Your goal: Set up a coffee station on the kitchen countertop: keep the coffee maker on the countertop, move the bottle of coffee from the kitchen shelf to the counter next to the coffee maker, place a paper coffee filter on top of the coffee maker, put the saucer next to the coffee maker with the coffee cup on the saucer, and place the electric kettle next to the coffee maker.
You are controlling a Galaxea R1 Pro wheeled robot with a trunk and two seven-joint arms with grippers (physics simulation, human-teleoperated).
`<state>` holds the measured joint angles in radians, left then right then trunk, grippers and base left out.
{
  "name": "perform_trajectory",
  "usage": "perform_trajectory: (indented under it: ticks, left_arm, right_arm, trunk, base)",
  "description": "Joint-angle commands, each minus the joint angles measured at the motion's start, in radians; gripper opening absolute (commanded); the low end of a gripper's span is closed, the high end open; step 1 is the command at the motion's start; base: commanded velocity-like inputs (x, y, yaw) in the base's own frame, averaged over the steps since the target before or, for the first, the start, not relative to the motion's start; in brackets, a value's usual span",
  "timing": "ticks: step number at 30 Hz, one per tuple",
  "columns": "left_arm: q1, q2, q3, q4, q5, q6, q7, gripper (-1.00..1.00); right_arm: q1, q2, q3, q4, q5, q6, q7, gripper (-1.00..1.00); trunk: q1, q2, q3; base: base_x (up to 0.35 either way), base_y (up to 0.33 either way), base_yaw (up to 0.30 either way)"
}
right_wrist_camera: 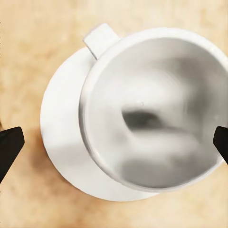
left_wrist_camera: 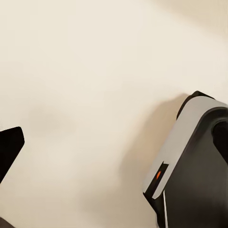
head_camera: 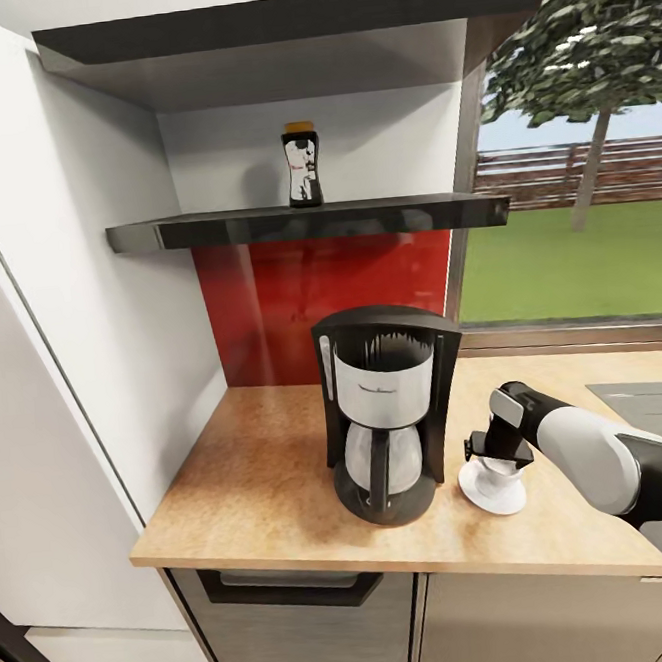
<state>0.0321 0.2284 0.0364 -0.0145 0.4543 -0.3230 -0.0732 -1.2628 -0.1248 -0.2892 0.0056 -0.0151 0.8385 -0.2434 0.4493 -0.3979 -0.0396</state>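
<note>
The black and silver coffee maker (head_camera: 386,411) stands on the wooden countertop (head_camera: 254,478). On the dark shelf (head_camera: 311,220) above it stands the bottle of coffee (head_camera: 302,166), upright. Right of the coffee maker a white coffee cup (head_camera: 496,471) sits on a white saucer (head_camera: 494,499). My right gripper (head_camera: 497,447) hangs just over the cup, pointing down. In the right wrist view the cup (right_wrist_camera: 152,109) rests on the saucer (right_wrist_camera: 61,137), and the right gripper (right_wrist_camera: 115,146) is open, its fingertips (right_wrist_camera: 9,147) spread wider than the cup. The left gripper (left_wrist_camera: 114,147) faces a plain beige surface.
A tall white cabinet (head_camera: 51,345) borders the counter on the left. A red backsplash (head_camera: 318,292) is behind the coffee maker. A grey sink (head_camera: 649,404) lies at the counter's right, below a window. A grey and black body (left_wrist_camera: 190,161) shows in the left wrist view.
</note>
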Motion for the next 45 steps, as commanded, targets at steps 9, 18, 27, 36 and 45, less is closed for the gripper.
perform_trajectory:
  ticks: [9,18,27,36,45]
  left_arm:
    - [0.0,0.0,0.003,-0.002,0.007,-0.001,-0.007,1.0]
    - [0.0,0.002,0.005,-0.002,0.007,0.002,-0.007,1.0]
    - [0.0,0.006,0.005,-0.005,0.006,0.023,-0.007,1.0]
    - [0.0,0.006,0.005,-0.006,0.004,0.022,-0.008,1.0]
    - [0.0,0.006,0.005,-0.018,-0.001,0.007,-0.008,1.0]
  right_arm:
    - [-0.001,0.002,-0.009,0.001,-0.002,-0.03,-0.009,1.0]
    - [-0.001,-0.005,-0.01,-0.033,-0.005,-0.097,0.002,1.0]
    - [-0.001,-0.004,-0.005,-0.126,-0.004,-0.127,-0.001,1.0]
    - [-0.001,-0.011,-0.004,-0.12,-0.006,-0.19,-0.007,1.0]
    - [-0.001,-0.109,-0.003,-0.001,0.002,-0.424,-0.01,1.0]
  trunk:
    - [0.001,-0.002,-0.002]
    - [0.001,-0.002,-0.002]
    - [0.001,-0.002,-0.002]
    - [0.001,-0.002,-0.002]
    - [0.001,-0.002,-0.002]
  base:
    - [0.0,0.0,0.0]
    - [0.0,0.0,0.0]
    - [0.0,0.0,0.0]
    - [0.0,0.0,0.0]
    - [0.0,0.0,0.0]
